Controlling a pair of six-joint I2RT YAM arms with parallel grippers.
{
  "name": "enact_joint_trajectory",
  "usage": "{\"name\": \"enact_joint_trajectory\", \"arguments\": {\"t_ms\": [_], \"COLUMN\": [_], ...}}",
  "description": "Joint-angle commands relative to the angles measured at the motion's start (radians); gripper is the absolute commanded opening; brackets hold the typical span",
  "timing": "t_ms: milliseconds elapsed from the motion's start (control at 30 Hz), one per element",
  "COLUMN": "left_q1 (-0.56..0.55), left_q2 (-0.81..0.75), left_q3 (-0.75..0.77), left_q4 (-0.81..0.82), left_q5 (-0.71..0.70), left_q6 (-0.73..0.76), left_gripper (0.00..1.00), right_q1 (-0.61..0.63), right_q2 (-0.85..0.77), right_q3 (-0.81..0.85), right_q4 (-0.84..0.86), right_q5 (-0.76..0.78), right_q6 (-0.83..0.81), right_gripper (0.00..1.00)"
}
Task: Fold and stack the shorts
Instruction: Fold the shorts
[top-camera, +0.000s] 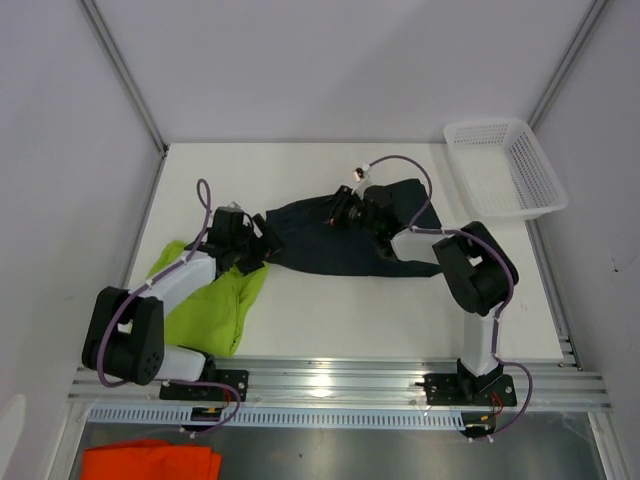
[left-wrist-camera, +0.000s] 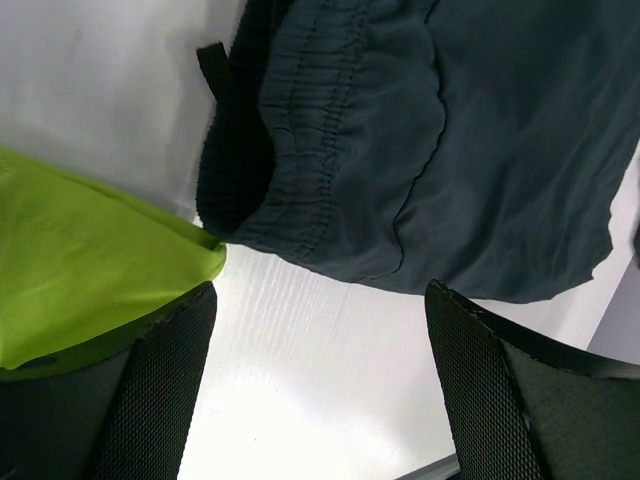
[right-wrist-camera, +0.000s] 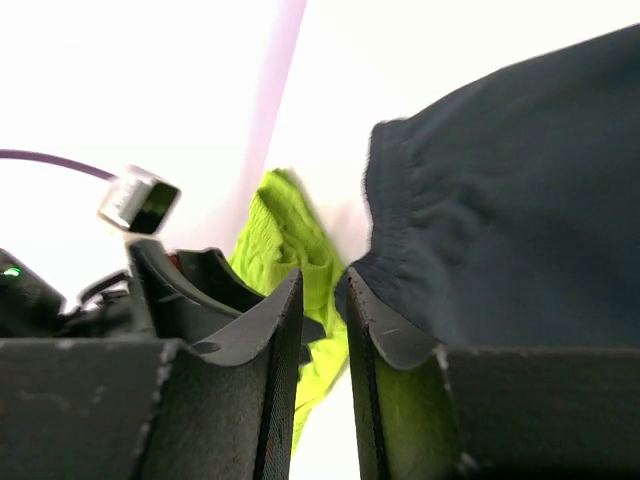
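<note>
Left arm (top-camera: 185, 272) and right arm (top-camera: 481, 338) are white tubes with chunky black joints, purple cables (top-camera: 398, 158) looping around, and black mesh-textured fingers (left-wrist-camera: 160, 390).

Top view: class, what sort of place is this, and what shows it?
Probably a robot lab work cell, not a home: a white table boxed in by plain panels, a left arm and a right arm bolted to a metal rail.

The dark shorts (left-wrist-camera: 480, 120) are thin matt cloth; the green shorts (top-camera: 215, 305) are matt cloth too. The desk (top-camera: 380, 310) is smooth, slightly glossy. The basket (top-camera: 485, 125) is white plastic.
</note>
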Motion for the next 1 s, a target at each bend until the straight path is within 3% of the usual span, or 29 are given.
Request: {"name": "enact_joint_trajectory", "arguments": {"t_ms": [0,500,800,967], "left_q1": [-0.031,-0.064,-0.090,-0.107], "left_q2": [0.066,0.222,0.281,0.324], "left_q3": [0.029,0.086,0.135,0.124], "left_q4": [0.091,0.128,0.137,0.236], "left_q5": [0.019,0.001,-0.123,-0.146], "left_q6": [-0.048,-0.074,-0.109,-0.151], "left_gripper": [0.86,0.86,0.84,0.84], "right_q1": [-0.036,-0.159,-0.208,-0.216], "right_q2": [-0.060,0.049,0.012,-0.022], "right_q3": [-0.079,-0.166,-0.255,-0.283], "right_q4": [0.002,-0.107,-0.105,-0.150], "right_q5": [0.024,0.105,0.090,0.122], "right_q6": [-0.038,-0.096,-0.113,-0.134], "right_gripper": [0.26,0.25,0.25,0.24]}}
